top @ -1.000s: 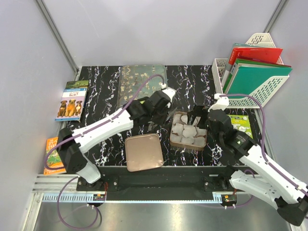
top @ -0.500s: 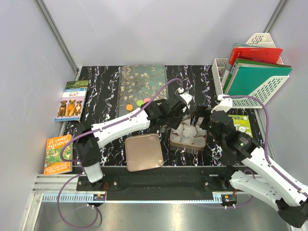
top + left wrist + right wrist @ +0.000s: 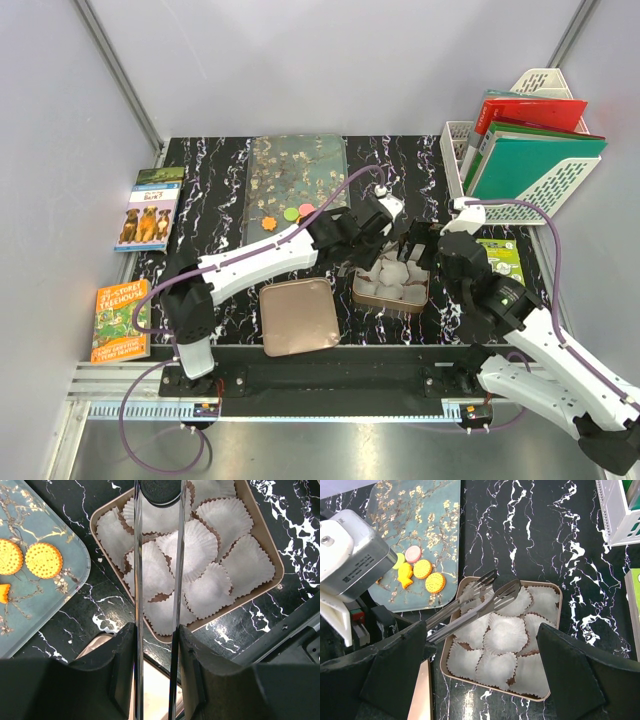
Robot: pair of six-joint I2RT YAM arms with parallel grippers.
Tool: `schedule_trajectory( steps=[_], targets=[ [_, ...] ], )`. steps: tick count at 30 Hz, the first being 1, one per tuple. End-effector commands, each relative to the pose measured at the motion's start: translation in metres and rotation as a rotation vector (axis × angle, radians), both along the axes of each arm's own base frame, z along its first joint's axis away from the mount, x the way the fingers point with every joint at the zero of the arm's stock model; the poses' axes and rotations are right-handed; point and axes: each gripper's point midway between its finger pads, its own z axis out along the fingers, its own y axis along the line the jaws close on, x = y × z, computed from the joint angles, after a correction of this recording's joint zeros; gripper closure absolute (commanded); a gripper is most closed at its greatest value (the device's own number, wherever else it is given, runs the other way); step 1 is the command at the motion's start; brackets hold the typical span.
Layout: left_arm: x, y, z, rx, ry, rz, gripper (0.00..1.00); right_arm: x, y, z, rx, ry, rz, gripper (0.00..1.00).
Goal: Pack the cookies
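Note:
My left gripper point(image 3: 156, 630) point(image 3: 365, 225) is shut on a pair of metal tongs point(image 3: 138, 555) point(image 3: 475, 605). The tong tips pinch a dark brown cookie point(image 3: 160, 491) over the far side of the rose-gold tin point(image 3: 274, 562) point(image 3: 390, 306), which is lined with white crinkled wrappers point(image 3: 205, 535). More cookies lie on the patterned tray point(image 3: 415, 510) point(image 3: 295, 165): orange ones point(image 3: 435, 582) point(image 3: 44, 560), a pink one point(image 3: 413, 554) and a green one point(image 3: 397, 560). My right gripper point(image 3: 485, 665) point(image 3: 420, 250) hangs open above the tin's far right side, holding nothing.
The square tin lid point(image 3: 297, 315) lies left of the tin near the front edge. A white file rack with folders point(image 3: 525, 150) stands at the back right. Books point(image 3: 150, 208) point(image 3: 120, 320) lie beside the table's left edge, and a green booklet point(image 3: 500, 258) lies right of the tin.
My left arm has swung right from beside the tray to over the tin, carrying the tongs. The cookies on the tray have come into view. The right arm barely moved.

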Motion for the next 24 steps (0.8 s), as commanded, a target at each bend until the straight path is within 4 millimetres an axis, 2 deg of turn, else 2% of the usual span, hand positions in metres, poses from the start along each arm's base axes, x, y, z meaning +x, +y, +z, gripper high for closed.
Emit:
schedule_trajectory(
  steps=[1, 9, 16, 20, 24],
  targets=[
    [-0.0005, -0.0078, 0.0194, -0.063, -0.037, -0.011, 0.83, 0.0049, -0.0029, 0.0025, -0.014, -0.015, -0.025, 0.00],
    [-0.0025, -0.0074, 0.0175, -0.063, -0.030, -0.005, 0.77, 0.0045, -0.0030, 0.0022, -0.009, -0.017, -0.026, 0.00],
    [-0.0065, -0.0003, 0.0156, -0.053, -0.031, 0.005, 0.76, 0.0049, -0.0013, 0.0003, -0.006, -0.011, -0.024, 0.00],
    [-0.0069, 0.0013, 0.0130, -0.048, -0.028, 0.009, 0.68, 0.0048, -0.0015, 0.0000, -0.003, -0.010, -0.025, 0.00],
    [-0.0057, 0.0019, 0.0170, -0.052, -0.041, 0.016, 0.63, 0.0042, -0.0019, 0.0005, -0.001, -0.012, -0.025, 0.00]
  ],
)
